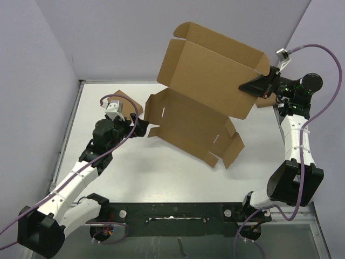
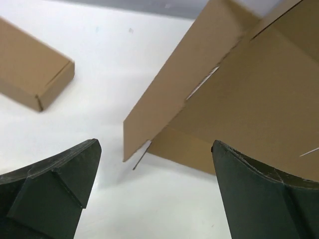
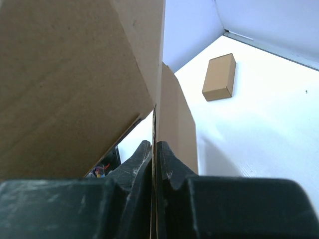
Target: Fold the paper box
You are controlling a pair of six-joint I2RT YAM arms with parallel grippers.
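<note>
The right gripper (image 3: 155, 152) has its jaws pinched shut on a thin edge of the paper box (image 1: 207, 81) — in its wrist view the sheet runs straight down between the two black fingers. That grip holds the large upper panel tilted up off the table (image 1: 161, 178), while the lower panel, with its slits and side tabs, hangs tilted beneath it. The left gripper (image 2: 154, 149) has its jaws spread wide with nothing between them. It sits well above the table, just beside the lower panel's left corner flap, and no contact shows. A small box (image 2: 30, 74) lies apart on the table to its left.

The step in hand looks like raising one panel along its crease, early in the fold, since the side tabs are not yet stood up. The next move probably falls to the left arm — take or press that near flap so the lower panel stays put. The right arm should hold steady, because thin card can buckle or slip from a pinch.
</note>
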